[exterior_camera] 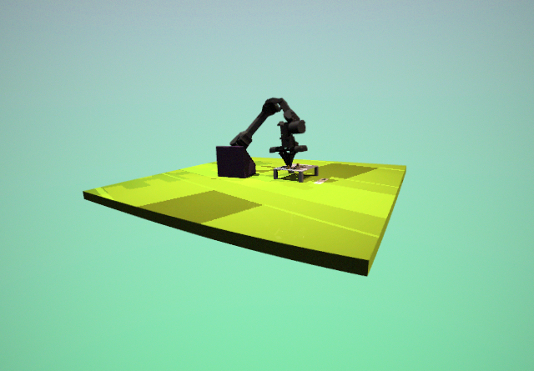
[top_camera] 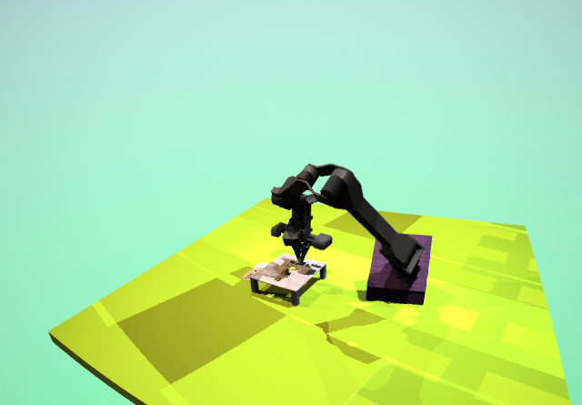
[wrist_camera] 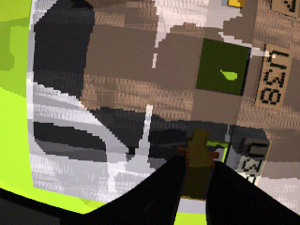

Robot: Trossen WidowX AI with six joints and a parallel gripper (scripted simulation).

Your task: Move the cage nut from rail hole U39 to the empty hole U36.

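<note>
While our pincer (top_camera: 299,260) (exterior_camera: 289,164) (wrist_camera: 195,169) points straight down, its fingertips are closed on the amber cage nut (wrist_camera: 198,152), which sits between them over the hole beside the partly shaded label (wrist_camera: 248,157); we cannot tell whether it is clear of that hole. Next along the pale rail plate (top_camera: 282,282) (exterior_camera: 311,167) (wrist_camera: 70,180) we see the square hole marked U38 (wrist_camera: 213,70). The plate stands on short dark legs on our yellow-green bench (top_camera: 225,358) (exterior_camera: 301,216) (wrist_camera: 13,117), against a plain, blue-green room.

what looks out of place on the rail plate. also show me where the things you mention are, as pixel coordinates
The cage nut (wrist_camera: 200,152) gripped by the gripper (top_camera: 299,262) (exterior_camera: 289,166) (wrist_camera: 195,169): it sits off-centre at the hole by the partly shaded label, a green sliver showing beside it. Nothing looks damaged.
</note>
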